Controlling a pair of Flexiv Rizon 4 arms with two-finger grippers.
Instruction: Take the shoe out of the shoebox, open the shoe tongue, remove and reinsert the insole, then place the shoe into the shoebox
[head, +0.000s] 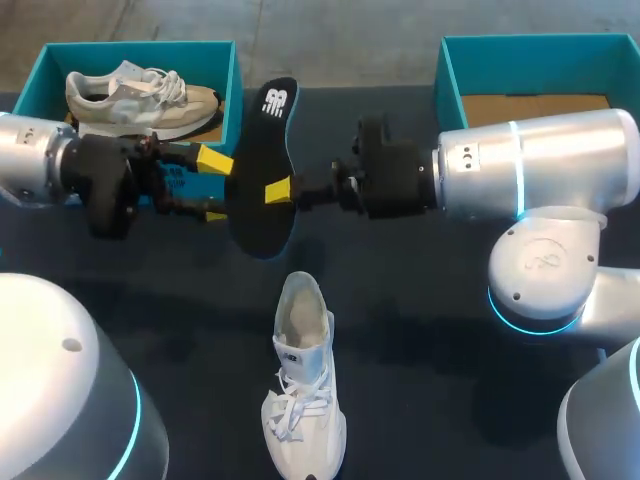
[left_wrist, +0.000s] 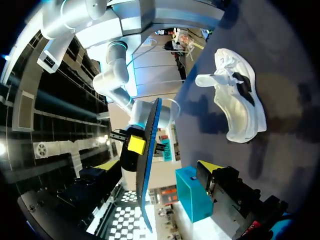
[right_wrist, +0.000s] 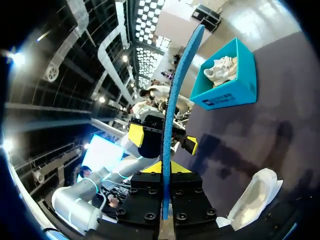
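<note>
**Right hand** (head: 280, 190): closed on the insole (head: 258, 140), pinching it through its thickness near mid-length. The insole is held in the air, clear of the desk (head: 430, 300) and edge-on to this hand. A mid-length grip probably limits droop in a flexible part and leaves both ends free.

**Left hand** (head: 213, 186): fully open and holding nothing. Its yellow tips stand either side of the insole's edge, opposite the right hand. They are close to the insole but not clamped on it, and contact cannot be confirmed. This posture suits a second grip or a handover, most likely to steady or re-orient the insole.

**Shoe** (head: 303, 395): lies on the desk on the robot's side of both hands, well apart from them. Its opening points toward the hands and its laces point away. The opening looks exposed, which would let the insole be fed straight in.

**Shoeboxes**: the empty shoebox (head: 450, 80) stands beyond the right hand's arm, ready to receive the shoe. A second shoebox (head: 232, 90) beyond the left hand holds a beige shoe (head: 140, 95).

**Task state (judged)**: the insole is out. Reinsertion and boxing are not yet done.
</note>
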